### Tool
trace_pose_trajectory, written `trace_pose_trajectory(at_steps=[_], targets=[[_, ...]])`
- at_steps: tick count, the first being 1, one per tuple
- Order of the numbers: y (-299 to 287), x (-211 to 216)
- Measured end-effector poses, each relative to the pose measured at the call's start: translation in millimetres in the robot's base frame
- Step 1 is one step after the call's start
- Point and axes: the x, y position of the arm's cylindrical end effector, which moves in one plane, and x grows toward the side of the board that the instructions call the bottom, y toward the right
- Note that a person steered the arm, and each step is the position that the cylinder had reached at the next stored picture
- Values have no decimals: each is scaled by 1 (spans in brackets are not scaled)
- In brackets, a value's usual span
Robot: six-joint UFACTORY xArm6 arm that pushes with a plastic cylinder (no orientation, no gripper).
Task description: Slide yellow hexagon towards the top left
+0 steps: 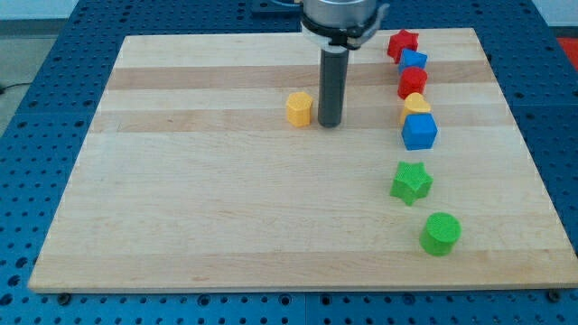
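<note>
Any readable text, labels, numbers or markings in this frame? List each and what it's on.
None: no word, number, label or sign reads anywhere.
Wooden board: plain wood grain only.
Yellow hexagon and the other blocks: unmarked.
My tip, just to the view's right of the hexagon: plain dark rod.

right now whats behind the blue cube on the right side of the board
Right behind the blue cube, towards the view's top, a yellow block peeks out. Only its rounded top shows; the cube covers its lower part, so its shape is unclear.
</note>
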Motion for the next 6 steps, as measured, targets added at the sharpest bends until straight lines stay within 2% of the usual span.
trace_pose_trajectory(at_steps=[1, 2, 4, 5, 6], targets=[[-79, -6], [-96, -29], [-95, -91], [-96, -102], [-163, -102]])
